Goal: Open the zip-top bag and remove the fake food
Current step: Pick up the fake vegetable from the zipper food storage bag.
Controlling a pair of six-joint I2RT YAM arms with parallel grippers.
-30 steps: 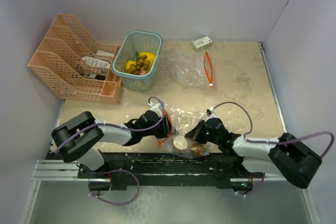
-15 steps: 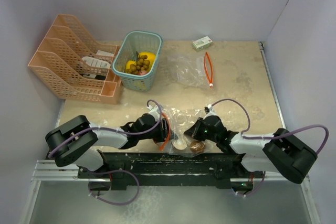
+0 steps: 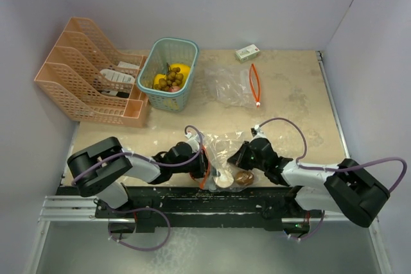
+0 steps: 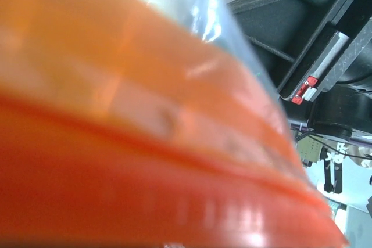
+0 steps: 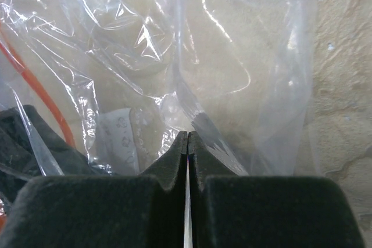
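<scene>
Two clear bags lie on the desk [image 3: 292, 117]. The zip-top bag [image 3: 221, 147] being worked sits at the near edge between the two arms, and a second clear bag [image 3: 230, 86] with an orange strip lies well apart, farther back. Two pieces of the fake food sit at the near end of the first bag: one round beige piece [image 3: 223, 178] and one brown piece [image 3: 243, 177], just beside each other. The rest is in the one teal basket [image 3: 183, 97]: yellow fruits [image 3: 180, 69] and one grape cluster [image 3: 171, 80]. The right tool [image 5: 187, 136] has its pads pressed together on a fold of the bag's film. The left tool [image 3: 205, 169] is at the bag's orange zip strip [image 4: 145, 161], which fills its own camera, and its jaws are shut on the strip. One small white-green box [image 3: 247, 52] and one peach file rack [image 3: 77, 78] stand at the back.
</scene>
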